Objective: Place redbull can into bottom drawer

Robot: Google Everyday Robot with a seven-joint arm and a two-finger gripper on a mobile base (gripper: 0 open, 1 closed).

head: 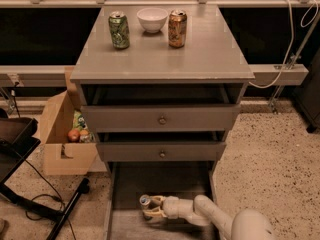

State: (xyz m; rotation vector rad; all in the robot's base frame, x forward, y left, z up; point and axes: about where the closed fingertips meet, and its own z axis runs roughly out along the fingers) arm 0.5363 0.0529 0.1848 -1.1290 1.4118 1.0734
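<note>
The redbull can (145,204) is a slim silver can with a shiny top, upright low inside the open bottom drawer (125,226), toward its left side. My gripper (152,207) reaches in from the lower right on a white arm and its fingers are opening around the can's sides. The can's lower part is hidden by the fingers, so I cannot tell whether it rests on the drawer floor. The two upper drawers (161,118) with round knobs are nearly closed.
On the cabinet top (165,59) stand a green can (119,30), a white bowl (152,19) and an orange-brown can (177,28). A cardboard box (62,134) with items sits on the floor at left, next to a dark stand and cables. Speckled floor lies at right.
</note>
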